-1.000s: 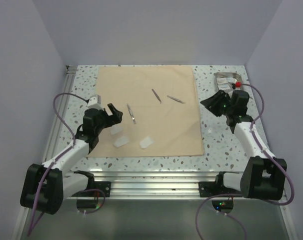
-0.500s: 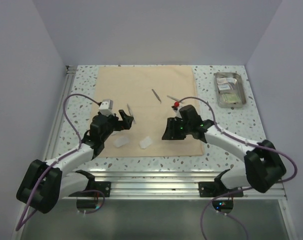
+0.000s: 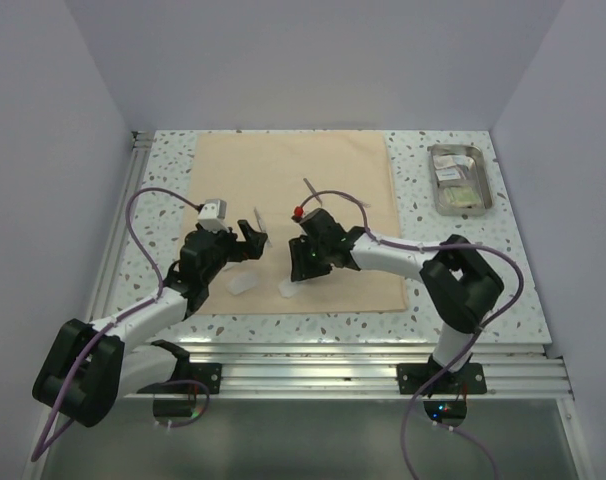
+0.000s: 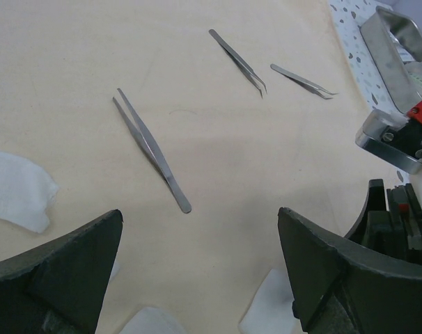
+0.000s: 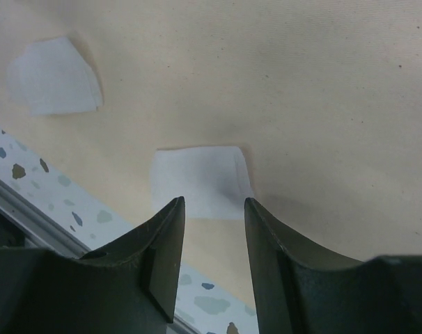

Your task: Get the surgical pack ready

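The tan cloth (image 3: 293, 165) lies spread flat on the table. On it are thin metal tweezers: one long pair (image 4: 152, 149) just ahead of my left gripper, two more (image 4: 239, 61) (image 4: 303, 80) farther off. Two small white sachets (image 3: 242, 285) (image 3: 291, 288) lie near the cloth's front edge. My left gripper (image 3: 245, 243) (image 4: 199, 229) hovers open over the cloth, holding nothing. My right gripper (image 3: 301, 268) (image 5: 213, 202) is open and low, its tips just short of one white sachet (image 5: 197, 182); another sachet (image 5: 54, 83) lies farther left. The steel tray (image 3: 435, 190) sits back right.
More sachets (image 3: 457, 178) lie inside the tray. The right arm (image 3: 403, 255) stretches across the cloth's right half and its wrist (image 4: 399, 139) shows beside my left gripper. The speckled table's front rail (image 5: 30, 209) runs close in front of the sachet.
My right arm has swung from the tray at the back right across to the cloth's front, down over a white sachet. My left gripper shifted slightly right, then stayed put.
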Motion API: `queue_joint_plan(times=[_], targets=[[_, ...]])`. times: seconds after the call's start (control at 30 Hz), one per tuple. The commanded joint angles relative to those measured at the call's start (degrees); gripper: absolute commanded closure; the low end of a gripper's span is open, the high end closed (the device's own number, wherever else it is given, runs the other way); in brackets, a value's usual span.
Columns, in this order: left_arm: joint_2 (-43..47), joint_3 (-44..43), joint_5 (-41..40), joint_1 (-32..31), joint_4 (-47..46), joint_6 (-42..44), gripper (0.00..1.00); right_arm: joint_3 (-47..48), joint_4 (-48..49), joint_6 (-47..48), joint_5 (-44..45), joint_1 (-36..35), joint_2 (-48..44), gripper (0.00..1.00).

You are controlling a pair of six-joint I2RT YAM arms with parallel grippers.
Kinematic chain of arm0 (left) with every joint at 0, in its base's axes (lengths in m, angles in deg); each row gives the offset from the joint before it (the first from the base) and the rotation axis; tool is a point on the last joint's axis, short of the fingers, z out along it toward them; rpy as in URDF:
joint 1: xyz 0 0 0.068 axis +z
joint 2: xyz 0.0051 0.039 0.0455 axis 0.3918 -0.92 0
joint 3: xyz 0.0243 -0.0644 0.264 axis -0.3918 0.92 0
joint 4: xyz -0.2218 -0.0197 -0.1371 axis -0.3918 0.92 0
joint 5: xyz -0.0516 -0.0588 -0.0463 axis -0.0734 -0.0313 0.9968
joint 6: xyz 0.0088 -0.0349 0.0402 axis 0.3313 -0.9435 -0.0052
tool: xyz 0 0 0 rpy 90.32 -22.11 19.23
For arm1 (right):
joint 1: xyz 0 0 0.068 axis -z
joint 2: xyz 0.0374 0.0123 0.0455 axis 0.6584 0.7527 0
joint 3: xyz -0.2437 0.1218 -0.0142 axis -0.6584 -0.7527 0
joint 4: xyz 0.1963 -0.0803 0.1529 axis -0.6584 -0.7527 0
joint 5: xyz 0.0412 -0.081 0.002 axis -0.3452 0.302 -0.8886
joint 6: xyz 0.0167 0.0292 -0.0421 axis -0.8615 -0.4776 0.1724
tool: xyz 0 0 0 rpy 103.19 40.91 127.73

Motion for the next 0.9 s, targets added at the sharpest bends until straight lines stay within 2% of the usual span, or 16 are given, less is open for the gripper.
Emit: queue_joint_plan(times=[0.0,0.3,0.47,0.57,0.67,0.77,0.87], targets=[[0.9,-0.2,-1.0,-0.4,-3.3,1.8,0.04,2.8,-0.6,1.7,3.3,-0.5,2.1,0.57],[0.3,-0.8,-0.7,-0.4,-2.8,1.6,0.04,3.4,-0.2,4.3,5.1,-1.5,4.8,0.59],[0.0,-1.1,-0.9,-0.4,-2.5,1.7,0.04,3.7,-0.5,4.6,3.8,-1.9,5.8,0.63],[-0.2,-1.3,-1.1,-0.4,-2.2,1.8,0.04,3.6,0.1,4.5,2.8,-2.2,6.2,0.7],[-0.5,-1.4,-1.1,-0.4,-2.2,1.8,0.04,3.4,0.1,4.2,3.4,-2.2,5.8,0.83],[-0.6,-1.5,-1.0,-0.4,-2.1,1.8,0.04,3.4,-0.1,4.3,4.2,-2.3,4.9,1.0],[-0.6,-1.6,-1.0,-0.4,-2.0,1.8,0.04,3.5,-0.1,4.2,3.6,-2.3,2.9,1.0]])
